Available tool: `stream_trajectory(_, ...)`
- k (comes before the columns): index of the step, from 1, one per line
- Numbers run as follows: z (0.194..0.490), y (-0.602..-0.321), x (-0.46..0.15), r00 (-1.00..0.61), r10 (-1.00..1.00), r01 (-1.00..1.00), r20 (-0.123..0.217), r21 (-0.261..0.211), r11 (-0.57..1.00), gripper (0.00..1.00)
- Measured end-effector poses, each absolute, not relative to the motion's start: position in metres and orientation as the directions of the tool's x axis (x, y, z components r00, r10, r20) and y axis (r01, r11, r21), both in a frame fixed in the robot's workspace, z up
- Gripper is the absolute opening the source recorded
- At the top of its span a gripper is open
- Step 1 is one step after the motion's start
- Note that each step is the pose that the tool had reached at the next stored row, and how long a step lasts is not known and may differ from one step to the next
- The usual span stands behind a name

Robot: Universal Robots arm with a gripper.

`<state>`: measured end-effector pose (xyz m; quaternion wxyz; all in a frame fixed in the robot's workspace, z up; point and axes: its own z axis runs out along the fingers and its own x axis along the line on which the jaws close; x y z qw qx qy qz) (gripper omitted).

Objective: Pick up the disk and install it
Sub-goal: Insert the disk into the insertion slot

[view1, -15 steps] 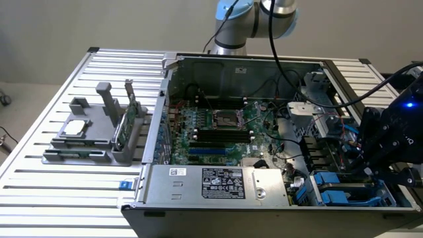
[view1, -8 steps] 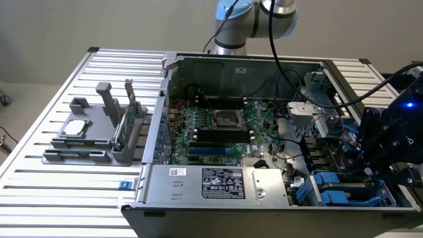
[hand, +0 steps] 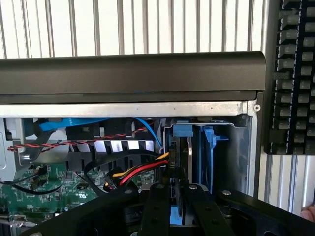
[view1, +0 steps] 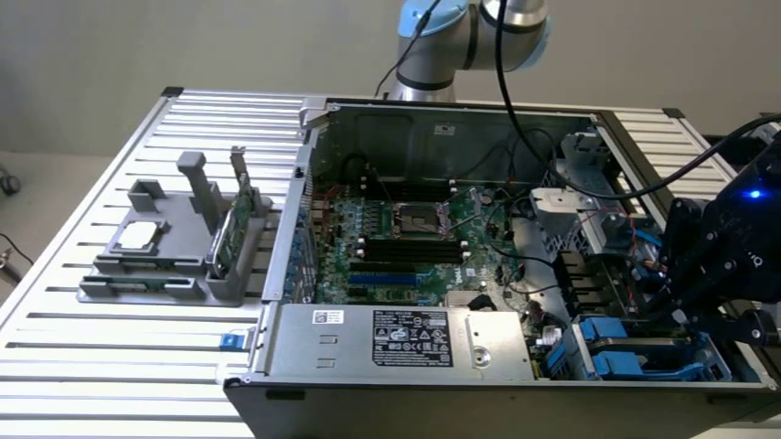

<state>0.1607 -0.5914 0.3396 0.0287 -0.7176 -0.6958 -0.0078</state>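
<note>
My black gripper [view1: 714, 274] hangs over the drive bay at the front corner of the open computer case [view1: 403, 352], on the exterior view's right. In the wrist view its two fingers [hand: 155, 206] stand close together on a thin part seen edge-on, dark with blue plastic [hand: 176, 216]. This looks like the disk in its blue carrier. It reaches into the bay slot, where a blue tab [hand: 182, 130] shows at its far end. Another blue carrier [hand: 209, 142] stands right beside it. In the exterior view the gripper hides only part of the disk.
Red, yellow and black cables [hand: 140, 172] run close beside the slot. The motherboard [view1: 403, 238] fills the case's middle, the power supply [view1: 409, 338] its front. A grey fixture [view1: 171, 251] with a chip and a green card stands at the exterior view's left. A keyboard [hand: 295, 73] lies outside the case.
</note>
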Motion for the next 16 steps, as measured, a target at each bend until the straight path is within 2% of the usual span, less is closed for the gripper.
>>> stream_trajectory(16, 0.3386, -0.5921, 0.1607, 0.032, 0.998, 0.999, 0.048, -0.03, -0.03, 0.17)
